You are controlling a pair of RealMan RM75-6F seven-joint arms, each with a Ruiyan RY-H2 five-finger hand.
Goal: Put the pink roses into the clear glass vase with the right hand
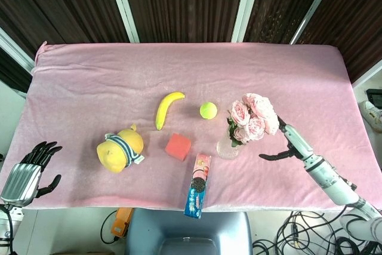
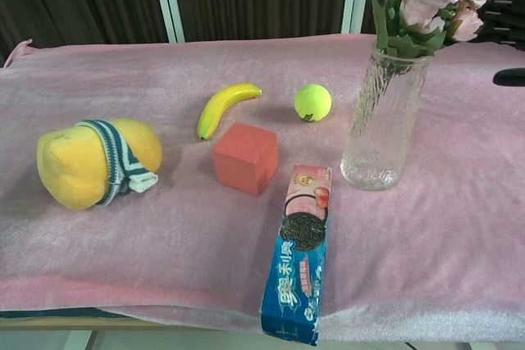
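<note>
Pink roses [image 1: 253, 117] standing upright in clear glass vase [image 2: 383, 125], blooms above the rim, free of any hand. Pink cloth-covered table [image 1: 89, 82] beneath everything. Right hand [image 1: 287, 144] just right of vase, fingers spread, holding nothing. Left hand [image 1: 27, 171] off the table's near left corner, fingers apart, empty. Yellow plush toy [image 1: 121, 147], cookie box [image 1: 197, 184], banana [image 1: 166, 107], red cube [image 1: 178, 146], tennis ball [image 1: 208, 110] scattered left of vase
</note>
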